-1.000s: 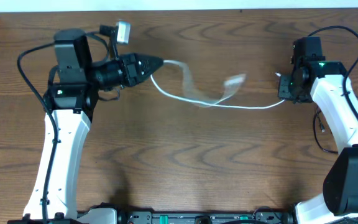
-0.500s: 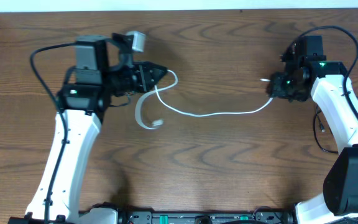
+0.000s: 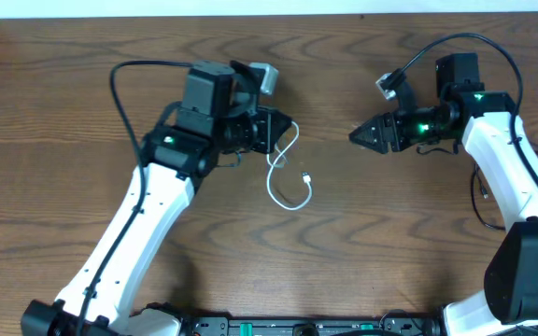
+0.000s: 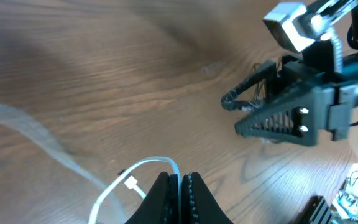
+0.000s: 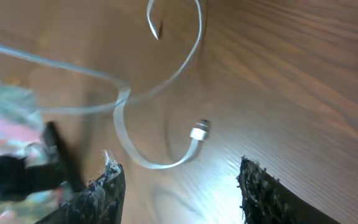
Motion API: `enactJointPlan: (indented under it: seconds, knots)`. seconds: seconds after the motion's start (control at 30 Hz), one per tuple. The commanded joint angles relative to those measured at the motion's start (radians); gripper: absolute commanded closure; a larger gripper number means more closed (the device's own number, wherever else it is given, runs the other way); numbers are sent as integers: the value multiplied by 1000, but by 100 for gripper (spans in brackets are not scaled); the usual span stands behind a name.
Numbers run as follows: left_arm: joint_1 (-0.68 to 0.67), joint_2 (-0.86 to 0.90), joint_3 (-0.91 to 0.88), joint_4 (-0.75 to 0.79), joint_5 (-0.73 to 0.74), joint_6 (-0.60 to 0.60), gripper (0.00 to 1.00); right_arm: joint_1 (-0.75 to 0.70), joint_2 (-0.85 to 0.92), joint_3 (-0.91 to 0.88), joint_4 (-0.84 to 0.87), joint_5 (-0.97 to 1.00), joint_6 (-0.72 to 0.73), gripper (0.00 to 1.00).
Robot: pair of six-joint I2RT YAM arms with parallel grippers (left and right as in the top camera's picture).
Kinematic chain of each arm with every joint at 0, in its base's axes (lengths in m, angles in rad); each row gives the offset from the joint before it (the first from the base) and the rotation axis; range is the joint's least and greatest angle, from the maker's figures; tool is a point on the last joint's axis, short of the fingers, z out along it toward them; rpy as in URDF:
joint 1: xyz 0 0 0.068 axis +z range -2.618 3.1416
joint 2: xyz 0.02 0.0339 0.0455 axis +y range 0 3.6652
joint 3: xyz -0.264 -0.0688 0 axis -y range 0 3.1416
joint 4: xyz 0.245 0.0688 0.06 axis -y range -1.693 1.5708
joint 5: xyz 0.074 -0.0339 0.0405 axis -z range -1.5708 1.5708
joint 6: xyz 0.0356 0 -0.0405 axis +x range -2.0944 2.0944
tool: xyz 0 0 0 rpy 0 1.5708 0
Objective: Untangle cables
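A thin white cable (image 3: 271, 182) hangs from my left gripper (image 3: 286, 129), which is shut on it near the middle of the table. It curls down into a small slack loop above the wood and ends in a small plug (image 3: 306, 175). The left wrist view shows the cable (image 4: 143, 168) pinched between the shut jaws, its plug (image 4: 131, 183) just to their left. My right gripper (image 3: 356, 136) stands open and holds nothing, pointing left toward the cable from a short way off. From the right wrist, the cable (image 5: 166, 81) and plug (image 5: 199, 130) lie ahead of the open fingers (image 5: 107, 186).
The brown wooden table (image 3: 250, 271) ends at a pale far edge (image 3: 250, 11). Thick black arm wires arch over the left arm (image 3: 124, 79) and the right arm (image 3: 437, 45). More dark wiring lies at the right edge (image 3: 482, 191).
The right gripper has opened and let go of the white cable's end, turning to point left. The left arm has moved right with the cable, which went from stretched to a slack loop.
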Motion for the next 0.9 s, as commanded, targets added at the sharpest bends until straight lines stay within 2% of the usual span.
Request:
enactJointPlan:
  seconds: [0.0,0.13,0.2,0.33,0.6,0.67,0.73,0.87]
  knots:
    - [-27,19,4,14,-24,8,92,40,-5,5,-6,-202,-118,45]
    - [-47,20,4,48,55,5,92,90,-5,5,-3,-200,-196,43]
    - [-47,20,4,77,146,5,92,111,-5,5,11,-200,-233,43]
    - [-47,20,4,104,247,5,92,142,-5,5,75,-201,-240,42]
    - [-47,20,4,104,271,-40,92,169,-5,5,184,-202,-240,43]
    - [-47,20,4,104,283,-40,92,175,-5,5,197,-202,-240,46]
    - [-47,20,4,104,283,-40,92,181,-5,5,200,-202,-240,56]
    - [-47,20,4,104,278,-39,91,182,-5,5,195,-201,-239,97]
